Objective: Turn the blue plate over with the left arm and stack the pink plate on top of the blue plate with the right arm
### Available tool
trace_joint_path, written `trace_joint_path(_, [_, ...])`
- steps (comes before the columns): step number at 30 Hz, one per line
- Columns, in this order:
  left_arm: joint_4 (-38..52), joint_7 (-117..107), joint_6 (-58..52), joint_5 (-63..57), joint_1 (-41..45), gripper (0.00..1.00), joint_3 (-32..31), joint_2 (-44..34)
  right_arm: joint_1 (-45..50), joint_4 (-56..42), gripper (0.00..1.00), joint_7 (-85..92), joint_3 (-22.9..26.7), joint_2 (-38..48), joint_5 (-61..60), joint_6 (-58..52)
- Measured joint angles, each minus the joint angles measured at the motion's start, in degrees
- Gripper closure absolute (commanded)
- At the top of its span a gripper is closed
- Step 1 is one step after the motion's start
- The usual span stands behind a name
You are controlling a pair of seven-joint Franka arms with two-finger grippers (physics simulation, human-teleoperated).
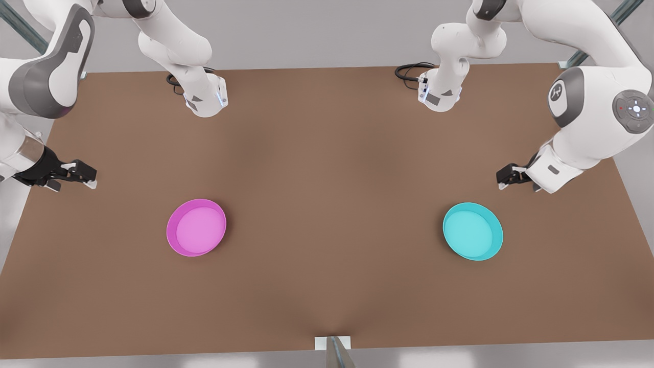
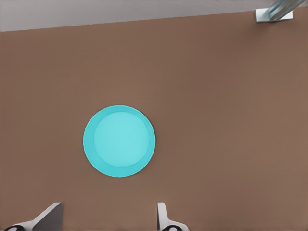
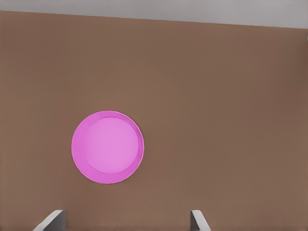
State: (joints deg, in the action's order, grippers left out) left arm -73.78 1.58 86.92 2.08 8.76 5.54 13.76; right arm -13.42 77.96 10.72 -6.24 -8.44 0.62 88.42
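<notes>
The blue plate lies flat on the brown table at the front view's right, its lighter centre facing up; it is also the blue plate in the left wrist view. My left gripper hovers open, above and behind it, fingers wide apart with nothing between them. The pink plate rests flat at the front view's left, and the right wrist view shows the same pink plate. My right gripper hangs open near the table's left edge, apart from the pink plate, its fingers holding nothing.
The brown table stretches bare between the two plates. Both arm bases stand at the far edge with black cables. A metal post on a white bracket sits at the near edge's middle.
</notes>
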Motion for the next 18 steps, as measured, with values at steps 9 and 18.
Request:
trace_joint_path(9, [-4.18, 1.47, 13.75, 2.05, -3.71, 0.05, 0.00, 11.14, -0.05, 0.30, 0.00, 0.00, -0.53, -0.79, 0.44, 0.54])
trace_joint_path(18, [-4.36, 19.79, 16.52, 12.28, -17.13, 0.01, 0.01, 20.76, -0.03, 0.10, 0.00, 0.11, -0.18, -4.21, 2.47, 2.72])
